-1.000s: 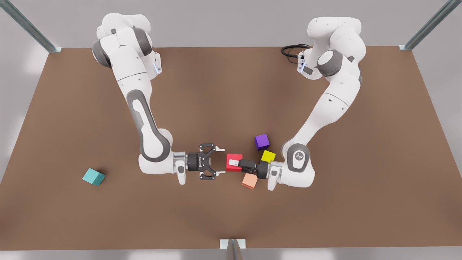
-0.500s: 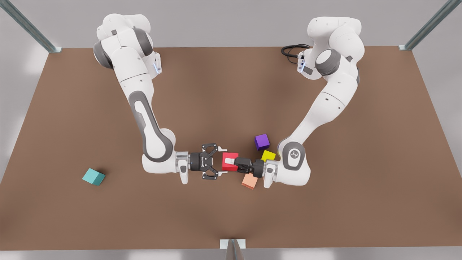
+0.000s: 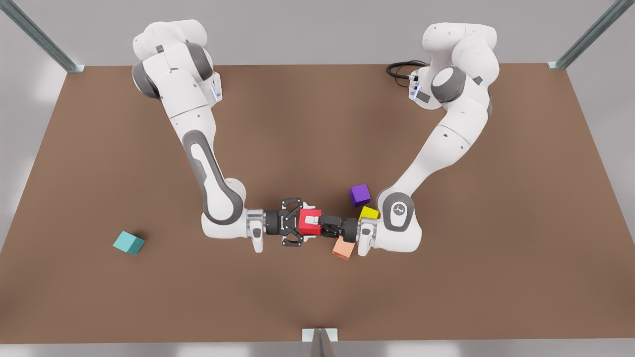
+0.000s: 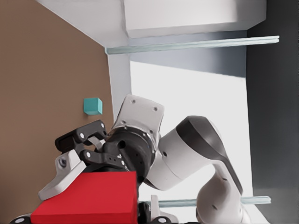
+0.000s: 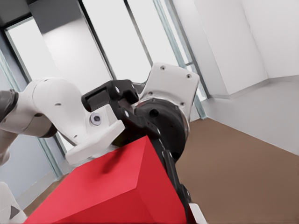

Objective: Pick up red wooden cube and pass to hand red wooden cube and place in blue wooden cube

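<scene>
Both arms closed in since earlier: left pincer (image 3: pixel 314 223) pinches small red wooden cube (image 3: pixel 305 229), spread right pincer (image 3: pixel 301 223) brackets it; handover unfinished, placing at teal-blue wooden cube (image 3: pixel 128 242) remains.

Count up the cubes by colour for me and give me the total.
red cube: 1
teal cube: 1
purple cube: 1
yellow cube: 1
peach cube: 1
Total: 5 cubes

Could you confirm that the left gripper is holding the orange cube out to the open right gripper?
Not quite: the left gripper holds the red wooden cube, not the orange cube, which lies on the table. The front view shows it; the open right gripper does face it.
</scene>
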### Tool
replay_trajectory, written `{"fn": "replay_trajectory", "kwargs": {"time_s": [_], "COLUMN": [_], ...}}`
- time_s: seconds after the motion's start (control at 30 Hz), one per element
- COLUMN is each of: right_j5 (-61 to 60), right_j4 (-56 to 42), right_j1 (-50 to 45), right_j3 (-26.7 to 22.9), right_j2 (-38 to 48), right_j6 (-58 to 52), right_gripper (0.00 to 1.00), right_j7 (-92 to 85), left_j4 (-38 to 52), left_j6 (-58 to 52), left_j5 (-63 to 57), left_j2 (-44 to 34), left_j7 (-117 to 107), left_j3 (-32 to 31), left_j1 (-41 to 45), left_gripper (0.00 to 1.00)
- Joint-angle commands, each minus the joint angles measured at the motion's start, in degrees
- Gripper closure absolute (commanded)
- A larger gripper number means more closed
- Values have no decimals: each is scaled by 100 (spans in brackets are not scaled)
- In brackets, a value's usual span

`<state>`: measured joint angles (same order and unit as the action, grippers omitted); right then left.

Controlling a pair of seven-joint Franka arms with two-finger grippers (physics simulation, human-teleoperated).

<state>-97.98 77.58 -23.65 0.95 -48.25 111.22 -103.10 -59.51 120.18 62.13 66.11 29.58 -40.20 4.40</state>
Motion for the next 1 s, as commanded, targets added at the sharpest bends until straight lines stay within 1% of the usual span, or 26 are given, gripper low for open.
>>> {"fn": "replay_trajectory", "kwargs": {"time_s": [0.0, 0.03, 0.07, 0.27, 0.4, 0.5, 0.57, 0.6, 0.63, 0.67, 0.7, 0.73, 0.77, 0.8, 0.83, 0.87, 0.9, 0.93, 0.97], "right_j5": [-2, -2, -2, -2, 25, 200, 385, 639, 1395, 2051, 3132, 4082, 4461, 5032, 5893, 6887, 7626, 8224, 8804], "right_j4": [-7, -7, -7, 37, 37, 46, 55, 55, 46, 11, -41, -216, -279, -279, -209, -77, 64, 160, 204], "right_j1": [0, 0, 0, 35, 97, 299, 492, 615, 905, 1115, 1449, 1635, 1749, 1907, 2091, 2241, 2312, 2312, 2321], "right_j3": [2, 2, 2, 2, 2, -16, -16, -51, -51, -60, -60, -60, -69, -69, -78, -121, -148, -183, -271], "right_j2": [0, 0, 0, 0, 9, 27, 44, 62, 97, 176, 351, 413, 413, 492, 729, 984, 1134, 1248, 1319], "right_j6": [-3, -3, -3, -30, -74, -214, -486, -575, -776, -865, -882, -1058, -1067, -1076, -1102, -1120, -1128, -1111, -1084], "right_gripper": [14, 41, 50, 50, 50, 50, 50, 50, 50, 50, 50, 50, 50, 50, 50, 50, 50, 50, 50], "right_j7": [-78, -87, -78, -78, -87, -140, -254, -236, -193, -114, 307, 659, 791, 801, 914, 1397, 1837, 2267, 2549], "left_j4": [1, 1, 1, 1, -51, -51, -51, -51, 1, 123, 151, 177, 186, 160, 168, 168, -199, -1788, -2231], "left_j6": [6, 6, 6, -38, -530, -1058, -1067, -1075, -1557, -2136, -3102, -4104, -4275, -4641, -5424, -5742, -5488, -4383, -4011], "left_j5": [1, 1, 1, -8, -139, -693, -720, -930, -2001, -2790, -4239, -5339, -6147, -7475, -7733, -7777, -7410, -5846, -5852], "left_j2": [-11, -11, -20, -46, -99, -248, -318, -371, -608, -774, -1310, -1767, -2153, -3084, -3192, -3227, -3902, -5141, -5285], "left_j7": [250, 250, 250, 250, 259, -225, -392, -462, -1260, -1630, -2103, -2824, -3010, -3020, -3020, -3037, -2871, -2651, -2642], "left_j3": [-5, -5, -5, 3, 3, -5, -5, 3, -5, -14, -5, -5, -23, -32, -128, -164, 1105, 3647, 4020], "left_j1": [0, 0, 0, -53, -606, -1187, -1213, -1248, -1450, -1608, -1863, -1977, -2030, -1978, -2048, -2179, -1630, -187, 211], "left_gripper": [0, 0, 0, 0, 0, 0, 0, 0, 0, 0, 0, 0, 0, 0, 0, 0, 0, 0, 0]}}
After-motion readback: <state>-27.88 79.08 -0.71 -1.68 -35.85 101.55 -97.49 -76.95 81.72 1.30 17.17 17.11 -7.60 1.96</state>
